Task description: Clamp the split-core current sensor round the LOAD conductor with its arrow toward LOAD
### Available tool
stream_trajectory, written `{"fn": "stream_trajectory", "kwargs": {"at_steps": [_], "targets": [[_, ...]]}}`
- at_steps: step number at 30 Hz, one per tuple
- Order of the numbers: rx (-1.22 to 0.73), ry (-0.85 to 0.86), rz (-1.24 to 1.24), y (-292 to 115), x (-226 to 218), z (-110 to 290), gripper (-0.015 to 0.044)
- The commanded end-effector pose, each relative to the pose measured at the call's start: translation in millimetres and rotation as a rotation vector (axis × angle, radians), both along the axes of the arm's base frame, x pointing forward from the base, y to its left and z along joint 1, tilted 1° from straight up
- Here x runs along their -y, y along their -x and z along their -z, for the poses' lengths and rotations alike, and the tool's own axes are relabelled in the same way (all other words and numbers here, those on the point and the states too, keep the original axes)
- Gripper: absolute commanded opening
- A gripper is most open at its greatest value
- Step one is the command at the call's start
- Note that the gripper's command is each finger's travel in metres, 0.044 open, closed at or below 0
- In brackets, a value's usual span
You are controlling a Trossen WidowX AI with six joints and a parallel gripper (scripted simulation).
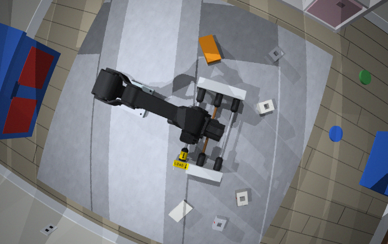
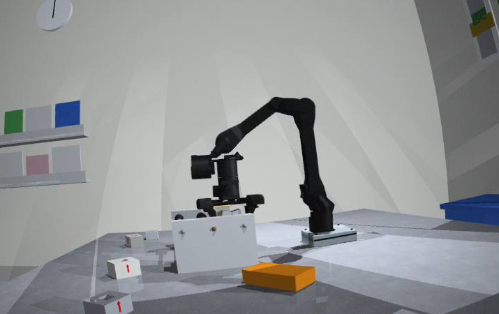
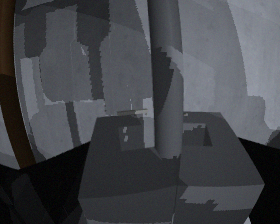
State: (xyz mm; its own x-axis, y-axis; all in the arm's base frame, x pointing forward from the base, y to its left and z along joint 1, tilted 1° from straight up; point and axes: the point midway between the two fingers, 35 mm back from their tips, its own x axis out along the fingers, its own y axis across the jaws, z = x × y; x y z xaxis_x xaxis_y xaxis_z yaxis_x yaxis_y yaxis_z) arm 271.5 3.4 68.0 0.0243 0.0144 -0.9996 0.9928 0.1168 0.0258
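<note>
From the top view, the black six-joint arm [image 1: 146,101] reached from about ten o'clock toward the middle of the grey table [image 1: 67,145], and its black parallel-jaw gripper [image 1: 202,128] stood over the rack of three parallel conductors between two white end plates [image 1: 221,88]. The yellow LOAD marker plate [image 1: 180,164] lay at six o'clock of the gripper, just beside the near end plate, and the yellow-and-black cap with an arrow [image 1: 183,154] stood right above it. The copper-coloured middle conductor [image 1: 210,124] and the grey outer conductor [image 1: 228,128] passed at three o'clock of the wrist. An orange flat block [image 1: 209,49] lay at twelve o'clock, well apart from the rack. In the exterior view, the gripper [image 2: 229,204] hung straight down into the rack behind the white front plate [image 2: 213,243], with the fingers [image 2: 257,199] closed on the sensor at the level of the plate's top edge. In the wrist view, the grey box-shaped split-core current sensor [image 3: 171,183] sat around the grey round conductor [image 3: 165,63], which ran toward twelve o'clock through its middle, and the dark fingers pressed against both flanks of the sensor, so the gripper was clamped on it. The arrow on the sensor could not be seen.
</note>
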Motion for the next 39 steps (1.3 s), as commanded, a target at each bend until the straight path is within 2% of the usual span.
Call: {"fn": "stream_trajectory", "kwargs": {"at_steps": [1, 2, 39], "targets": [[0.002, 0.000, 0.000, -0.4, 0.0, -0.8, 0.0024], [0.002, 0.000, 0.000, -0.4, 0.0, -0.8, 0.0000], [0.002, 0.000, 0.000, -0.4, 0.0, -0.8, 0.0000]]}}
